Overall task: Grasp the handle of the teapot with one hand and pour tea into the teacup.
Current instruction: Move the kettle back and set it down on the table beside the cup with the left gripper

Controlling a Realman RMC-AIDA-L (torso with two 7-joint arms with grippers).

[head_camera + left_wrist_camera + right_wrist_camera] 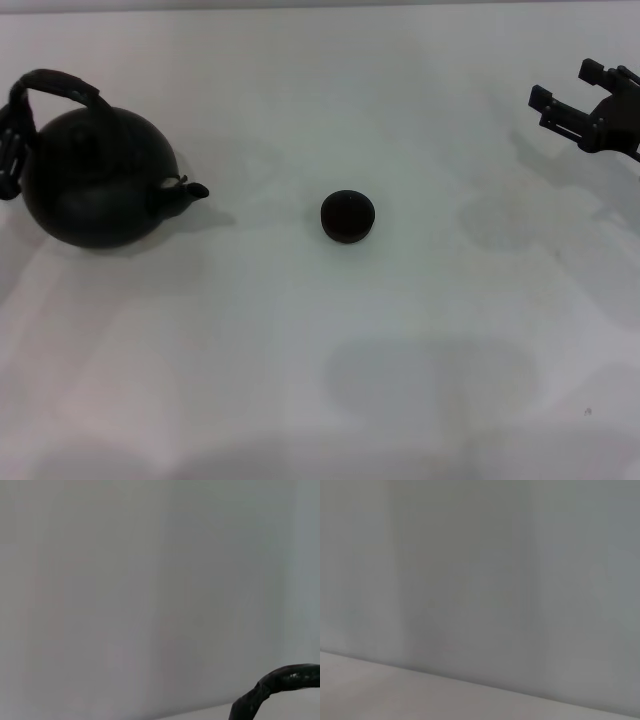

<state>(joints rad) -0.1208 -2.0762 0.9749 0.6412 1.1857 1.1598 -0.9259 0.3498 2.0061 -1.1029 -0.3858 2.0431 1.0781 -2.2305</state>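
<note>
The round black teapot (95, 180) is at the table's left, its short spout (192, 188) aimed right toward the teacup. Its wrapped handle (60, 85) arches over the top and leans left. My left gripper (12, 140) sits at the frame's left edge, shut on the handle's left end. The left wrist view shows only a curved piece of the handle (280, 680) against a blank wall. The tiny dark teacup (347, 216) stands alone at the table's middle, well apart from the spout. My right gripper (562, 92) hangs open above the far right of the table, holding nothing.
The white table (320, 350) carries only the teapot and the cup. The right wrist view shows a plain grey wall (480, 580) and a strip of table edge.
</note>
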